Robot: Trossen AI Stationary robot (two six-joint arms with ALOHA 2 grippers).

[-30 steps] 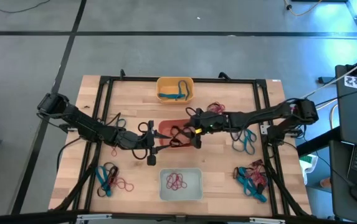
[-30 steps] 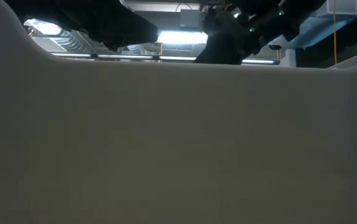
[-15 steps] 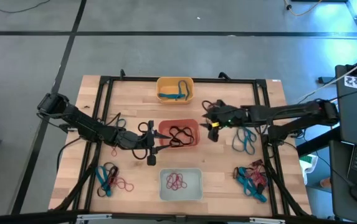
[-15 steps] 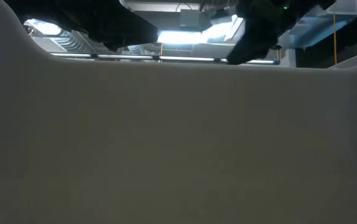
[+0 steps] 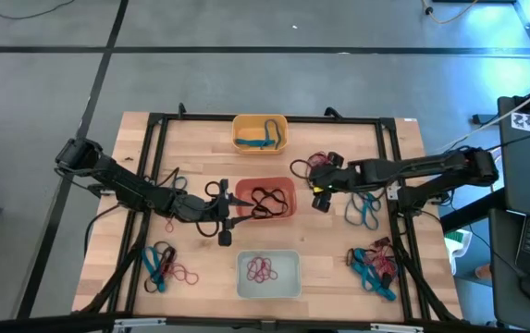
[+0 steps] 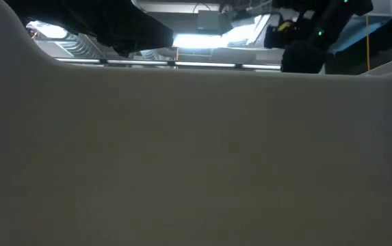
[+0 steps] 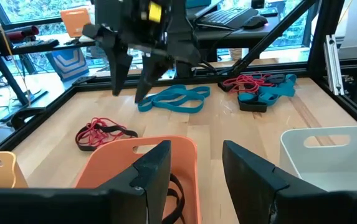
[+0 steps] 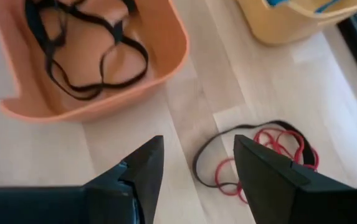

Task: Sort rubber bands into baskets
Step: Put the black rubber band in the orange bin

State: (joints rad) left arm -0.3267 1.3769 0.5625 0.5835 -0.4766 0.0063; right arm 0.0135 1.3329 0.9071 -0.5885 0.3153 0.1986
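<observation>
With its fingers point(image 8: 194, 180) open and empty, the right gripper point(image 5: 320, 197) sits poised above the red-and-black rubber bands point(image 8: 259, 155); left fingers point(image 7: 159, 168) gape likewise.

Black rubber bands point(image 5: 266, 200) (tangled) fill red-orange basket point(image 5: 287, 190).

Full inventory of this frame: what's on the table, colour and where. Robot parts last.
Yellow basket: one, far edge centre, blue-teal bands inside.
Red-orange basket: one, table centre, black bands inside.
Pale basket: one, near edge centre, red-pink bands inside.
Loose red and black bands: small cluster, right of the red-orange basket, just ahead of the right tool.
Loose blue-teal bands: one bunch, right side, under the right arm.
Mixed pile: teal, red and black, near-right corner.
Mixed pile: teal and red-pink, near-left corner.
Table: one, light wood, black frame around it.
Left tool: open, empty, at the red-orange basket's left edge.
Right tool: open, empty, over the loose red and black bands.
</observation>
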